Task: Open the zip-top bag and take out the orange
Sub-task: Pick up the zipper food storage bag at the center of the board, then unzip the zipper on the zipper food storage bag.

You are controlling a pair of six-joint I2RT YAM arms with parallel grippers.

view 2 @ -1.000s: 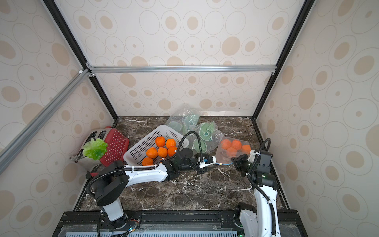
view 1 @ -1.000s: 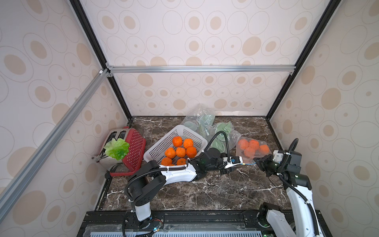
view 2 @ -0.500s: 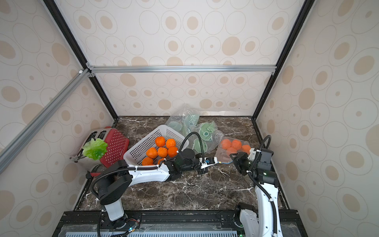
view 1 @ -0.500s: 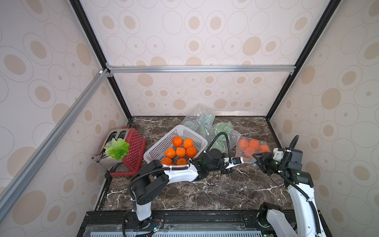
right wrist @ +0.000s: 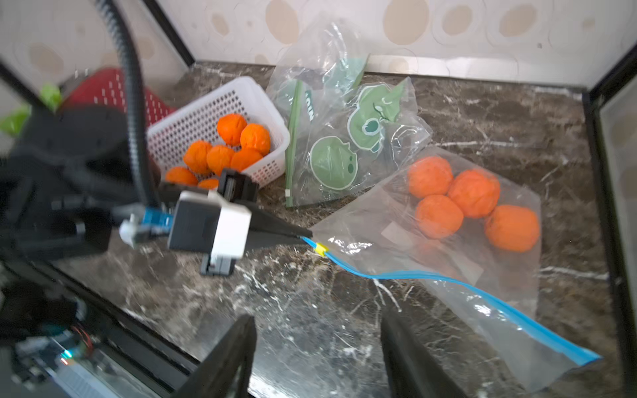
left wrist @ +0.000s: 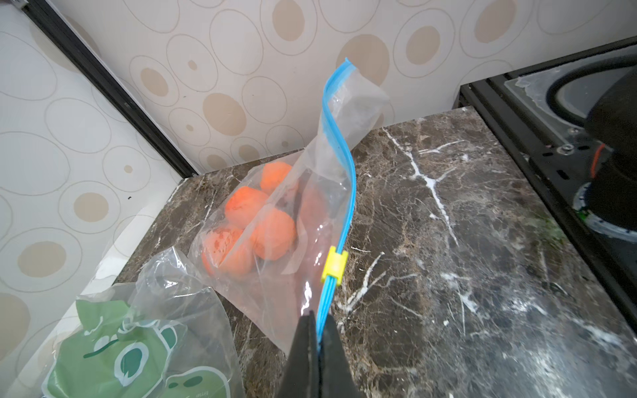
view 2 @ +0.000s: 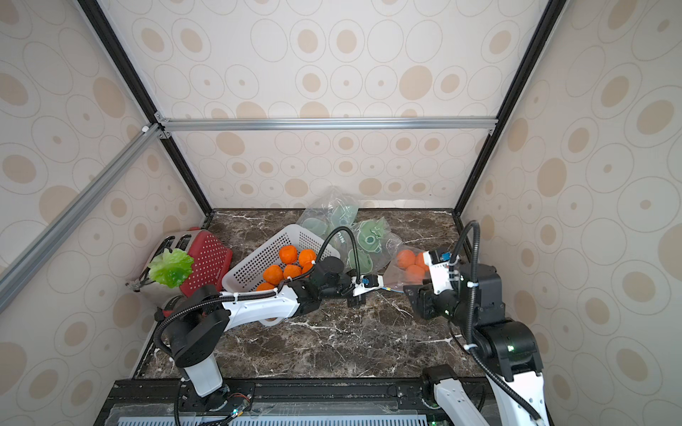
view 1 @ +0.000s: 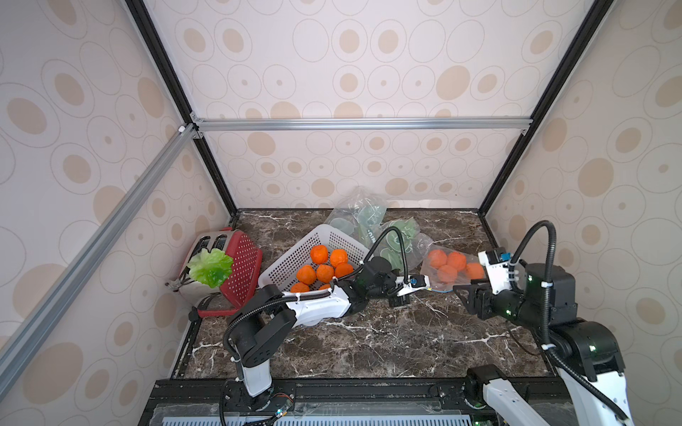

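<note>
Both wrist views showed the grip up close. The left hand (left wrist: 319, 332) had its two black fingers pinched shut on the end of the blue zip strip (left wrist: 351, 206) of the zip-top bag (left wrist: 272, 303). The yellow slider (left wrist: 333, 263) sat just beyond the fingertips, and the strip rose free past it.

The right wrist view showed the right hand (right wrist: 317, 355), its fingers spread wide with nothing between them, near the strip's free end. It was not touching the plastic. That view also showed the oranges (right wrist: 474, 193) bunched in the bag's bottom, which rested on the counter (right wrist: 310, 303).

In both top views the bag lay right of the frame's centre, between the two hands. The left arm (view 1: 317, 304) stretched low across the counter towards the right. The right arm (view 1: 553, 295) was bent, its forearm pointing left.

A white basket (view 1: 295, 254) of loose oranges (view 1: 321, 271) stood left of the bag, with green-printed bags (view 1: 391, 239) behind it. A red toaster (view 1: 243, 265) with a lettuce leaf (view 1: 210, 267) stood at the far left. Walls (view 1: 369, 73) papered with ovals enclosed the dark marble counter.
</note>
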